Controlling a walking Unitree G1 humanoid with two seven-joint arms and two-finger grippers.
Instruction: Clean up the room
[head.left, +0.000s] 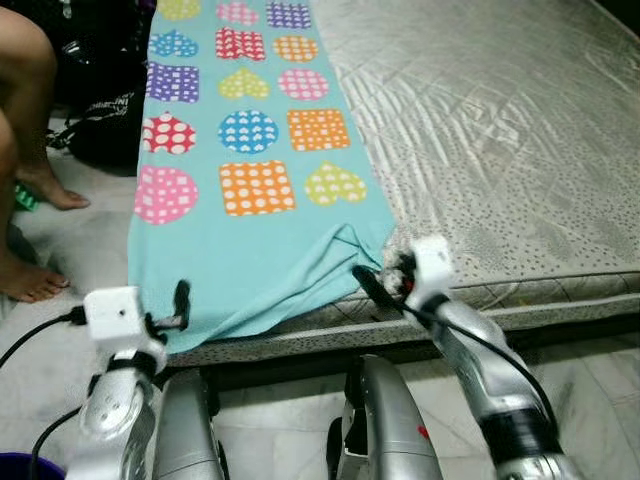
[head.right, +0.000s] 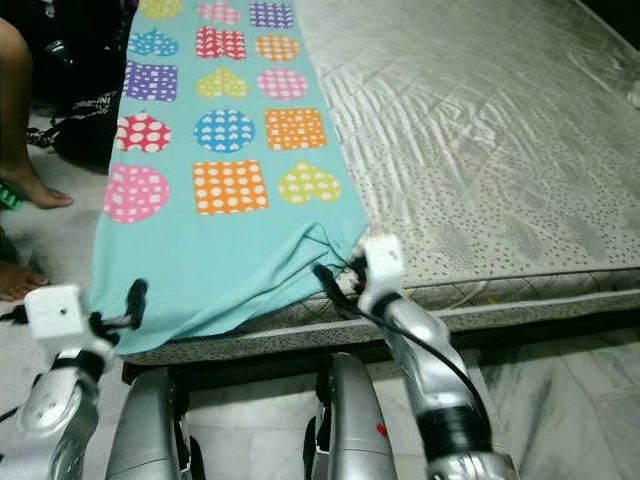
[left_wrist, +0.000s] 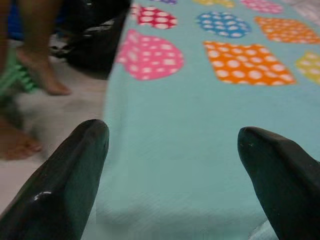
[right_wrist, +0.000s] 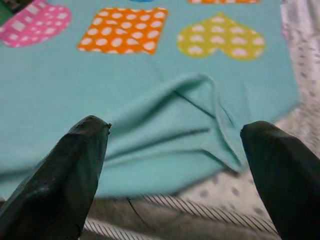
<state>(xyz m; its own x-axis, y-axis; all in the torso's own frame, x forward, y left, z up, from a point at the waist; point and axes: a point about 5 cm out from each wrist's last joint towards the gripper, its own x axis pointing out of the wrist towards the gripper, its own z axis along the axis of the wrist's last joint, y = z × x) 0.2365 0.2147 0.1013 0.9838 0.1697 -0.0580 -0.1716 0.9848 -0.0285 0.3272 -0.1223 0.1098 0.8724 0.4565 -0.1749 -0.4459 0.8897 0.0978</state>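
Teal blanket lies along the mattress edge. Left gripper and right gripper hover wide-fingered at its near hem; next, probably, pinching both corners.
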